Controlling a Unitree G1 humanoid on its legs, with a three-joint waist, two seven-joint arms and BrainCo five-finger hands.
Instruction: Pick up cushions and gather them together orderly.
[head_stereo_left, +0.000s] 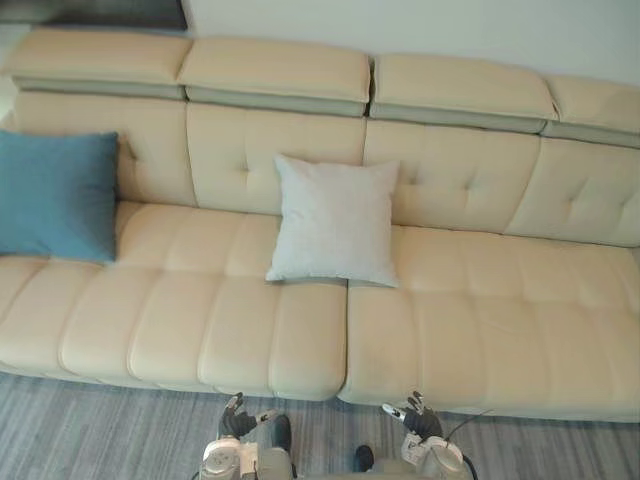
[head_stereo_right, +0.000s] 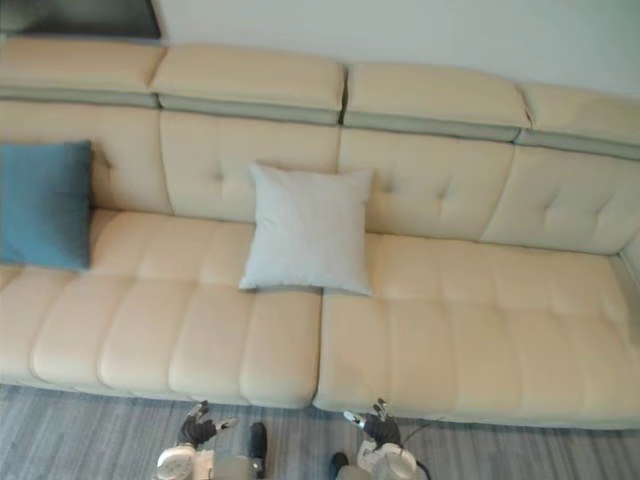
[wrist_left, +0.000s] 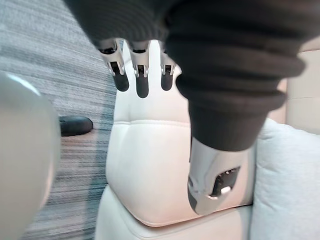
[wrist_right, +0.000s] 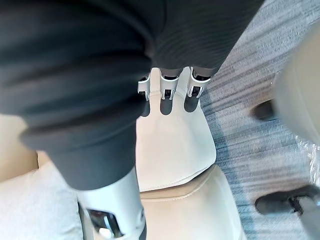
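Facing a long cream leather sofa (head_stereo_left: 480, 320), left robot hand (head_stereo_left: 236, 418) and right robot hand (head_stereo_left: 415, 418) hanging loose-fingered, empty. Leaning mid-sofa, a pale grey square fabric cushion (head_stereo_left: 335, 222); at the left end, a blue square fabric cushion (head_stereo_left: 57, 195) — likely worth gripping the grey by both sides, upright.
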